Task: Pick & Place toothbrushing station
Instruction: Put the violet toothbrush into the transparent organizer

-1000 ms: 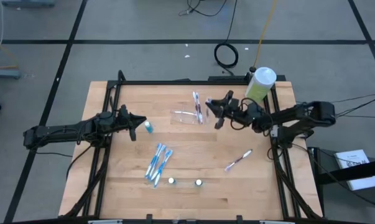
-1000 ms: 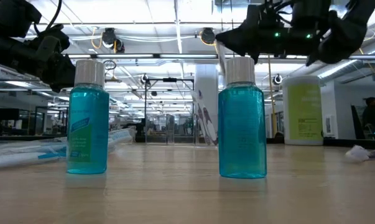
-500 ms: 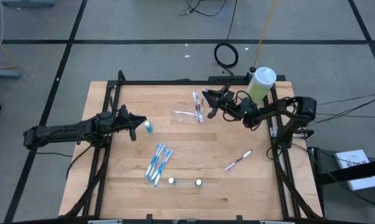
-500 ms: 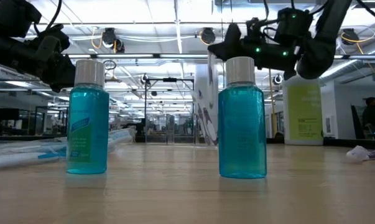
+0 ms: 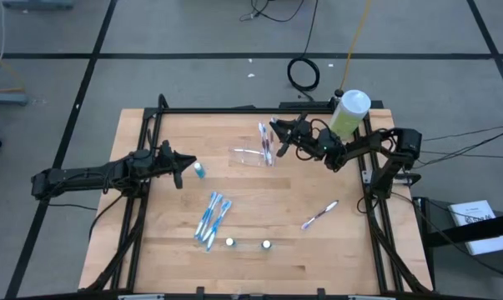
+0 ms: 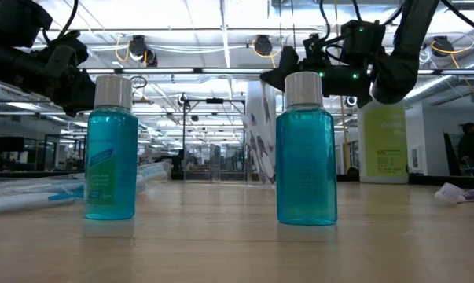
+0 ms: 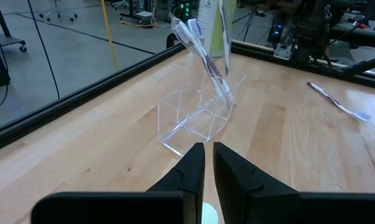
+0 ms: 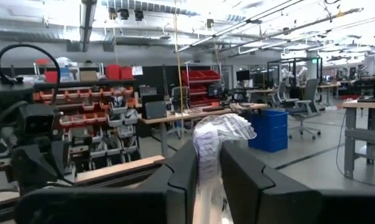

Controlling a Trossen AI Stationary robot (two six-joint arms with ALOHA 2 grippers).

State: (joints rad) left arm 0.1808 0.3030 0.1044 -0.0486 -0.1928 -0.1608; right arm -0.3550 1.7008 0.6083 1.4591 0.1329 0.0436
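Note:
The toothbrushing station, a clear plastic tray [image 5: 249, 156], stands on the table's far middle and also shows in the left wrist view [image 7: 196, 115]. Wrapped toothbrushes [image 5: 264, 140] stand in it, leaning on its walls. My right gripper [image 5: 278, 138] is at their upper ends, shut on one wrapped toothbrush [image 8: 221, 134]. In the low view this gripper [image 6: 277, 75] is level with the wrapper's top [image 6: 260, 118]. My left gripper [image 5: 184, 167] hangs shut above the table's left half. A small blue bottle [image 5: 199, 171] stands below it, its white cap [image 7: 209, 214] showing through the finger gap. My right gripper pinches the wrapped toothbrush between its two fingers, a little below its upper end [image 8: 209, 163]. The fingers come level from the table's right side and lie across the brush. The brush stands near upright, its lower end in the tray [image 7: 227, 78].
A big green bottle with a white cap [image 5: 349, 113] stands at the far right corner. Several blue packed toothbrushes [image 5: 211, 218] lie at mid-table. Two small blue bottles [image 5: 230, 242] [image 5: 266, 244] stand near the front edge. A loose toothbrush [image 5: 319, 215] lies at the right.
My right gripper has gone toward the table's left and far edges, from beside the tray up to the upper ends of the standing toothbrushes. The tray and the brushes stay where they were.

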